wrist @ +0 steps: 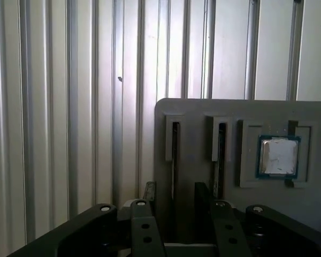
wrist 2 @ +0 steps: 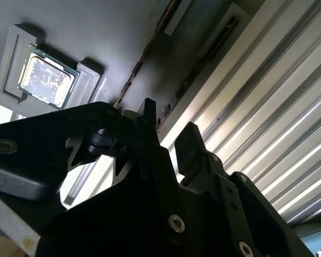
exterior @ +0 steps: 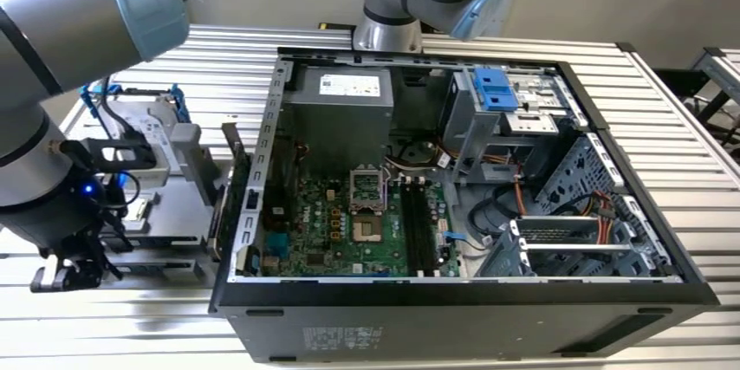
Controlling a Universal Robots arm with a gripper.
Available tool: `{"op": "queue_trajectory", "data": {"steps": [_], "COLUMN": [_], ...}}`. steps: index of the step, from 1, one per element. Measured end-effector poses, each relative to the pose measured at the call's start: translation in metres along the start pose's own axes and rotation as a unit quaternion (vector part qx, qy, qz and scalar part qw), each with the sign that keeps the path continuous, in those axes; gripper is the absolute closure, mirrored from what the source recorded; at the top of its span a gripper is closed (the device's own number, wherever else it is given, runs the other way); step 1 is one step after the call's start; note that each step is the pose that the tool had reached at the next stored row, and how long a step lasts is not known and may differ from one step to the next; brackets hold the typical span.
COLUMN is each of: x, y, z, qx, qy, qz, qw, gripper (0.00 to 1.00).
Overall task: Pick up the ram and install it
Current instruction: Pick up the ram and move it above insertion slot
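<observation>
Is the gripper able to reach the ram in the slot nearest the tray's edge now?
Probably yes: the gripper holds its open fingers either side of the ram in the tray, and nothing stands between.

A silver table (exterior: 682, 110) of long ribbed slats carried it all. An open black computer case (exterior: 463, 327) lay on its side across the table's middle, its lower wall close to the near edge (open face up, boards and cables on show). Just beside the case, toward the edge at the exterior view's left, a flat grey holder plate (wrist: 198, 115) rested on the slats, with bare ribs showing past its rounded corner in the first wrist view.
</observation>
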State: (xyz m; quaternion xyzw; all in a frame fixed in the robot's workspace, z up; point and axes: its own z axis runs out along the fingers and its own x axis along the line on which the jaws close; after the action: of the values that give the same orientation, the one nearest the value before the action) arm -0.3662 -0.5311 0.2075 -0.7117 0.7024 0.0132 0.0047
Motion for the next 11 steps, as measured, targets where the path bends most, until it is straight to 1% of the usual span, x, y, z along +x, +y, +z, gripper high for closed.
{"op": "queue_trajectory", "data": {"steps": [4,11], "x": [0.0000,-0.0017], "y": [-0.0001,-0.0002], "z": [0.0042,0.0090], "qx": [0.0000,0.0000], "qy": [-0.0006,-0.0023], "qz": [0.000,0.000], "qw": [1.00000,1.00000], "gripper": [0.00,0.00]}}
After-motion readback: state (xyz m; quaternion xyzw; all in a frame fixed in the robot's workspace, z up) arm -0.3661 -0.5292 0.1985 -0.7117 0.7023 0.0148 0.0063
